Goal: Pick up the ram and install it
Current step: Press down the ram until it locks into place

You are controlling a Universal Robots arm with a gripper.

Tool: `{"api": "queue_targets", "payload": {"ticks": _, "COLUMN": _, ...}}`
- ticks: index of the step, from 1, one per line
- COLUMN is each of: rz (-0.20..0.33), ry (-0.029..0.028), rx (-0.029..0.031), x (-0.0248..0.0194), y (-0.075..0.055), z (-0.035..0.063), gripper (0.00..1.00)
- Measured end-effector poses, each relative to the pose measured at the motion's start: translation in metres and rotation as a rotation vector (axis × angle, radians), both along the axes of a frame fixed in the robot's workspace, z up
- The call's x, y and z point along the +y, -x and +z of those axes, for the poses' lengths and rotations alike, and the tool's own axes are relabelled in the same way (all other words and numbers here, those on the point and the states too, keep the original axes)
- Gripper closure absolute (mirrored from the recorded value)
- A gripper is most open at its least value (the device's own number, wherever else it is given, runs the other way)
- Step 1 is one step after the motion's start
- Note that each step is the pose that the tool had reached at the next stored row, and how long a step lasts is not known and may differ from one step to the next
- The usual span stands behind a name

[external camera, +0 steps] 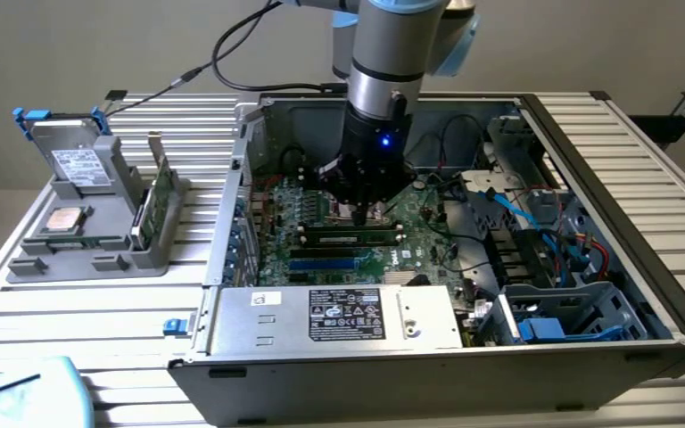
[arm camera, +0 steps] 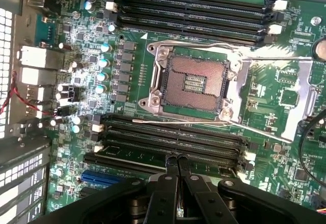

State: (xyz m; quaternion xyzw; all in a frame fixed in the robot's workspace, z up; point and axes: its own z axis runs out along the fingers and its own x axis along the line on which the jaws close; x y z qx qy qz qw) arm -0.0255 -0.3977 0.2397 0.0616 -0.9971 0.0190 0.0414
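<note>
Exterior view: you have the gripper (external camera: 364,211) lowered inside the open computer case (external camera: 581,134), its tip just above the motherboard (external camera: 420,214), near the bank of memory slots (external camera: 349,238) on the near side of the processor area. A long green strip with dark chips lies in that bank, most likely the ram (external camera: 349,236); its long axis runs from the exterior view's left to right, parallel to the neighbouring slots, apparently seated on edge. You cannot confirm from here that its latches have closed. On the tabletop (external camera: 33,303), at the exterior view's left, a grey parts holder (external camera: 93,241) carries a drive, a square processor chip (external camera: 67,219) and a broader green card (external camera: 161,201) standing on edge, each kept upright or flat in its own recess, presumably for easy pickup. Wrist view: you look down on the empty processor socket (arm camera: 196,84) with slot banks on either side. The two black fingers (arm camera: 189,178) meet at their tips, so the jaws read as closed, with nothing visibly clamped between them. The tips rest over the nearer slot bank (arm camera: 170,142), a posture that suits pressing a stick down rather than carrying one. The ram itself cannot be picked out clearly here among the dark slots.
</note>
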Motion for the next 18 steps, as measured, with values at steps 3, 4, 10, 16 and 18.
{"api": "queue_targets", "payload": {"ticks": 3, "rz": -0.029, "ry": 0.0025, "rx": -0.0084, "x": 0.0001, "y": -0.0001, "z": -0.0001, "gripper": 0.90}}
{"api": "queue_targets", "payload": {"ticks": 4, "rz": -0.040, "ry": 0.0029, "rx": -0.0105, "x": 0.0001, "y": -0.0001, "z": -0.0001, "gripper": 0.90}}
{"api": "queue_targets", "payload": {"ticks": 10, "rz": -0.105, "ry": 0.0042, "rx": -0.0217, "x": 0.0000, "y": 0.0000, "z": 0.0000, "gripper": 0.90}}
{"api": "queue_targets", "payload": {"ticks": 16, "rz": -0.112, "ry": 0.0039, "rx": -0.0228, "x": 0.0000, "y": 0.0001, "z": 0.0023, "gripper": 0.90}}
{"api": "queue_targets", "payload": {"ticks": 18, "rz": -0.112, "ry": 0.0039, "rx": -0.0228, "x": 0.0000, "y": 0.0001, "z": 0.0025, "gripper": 0.90}}
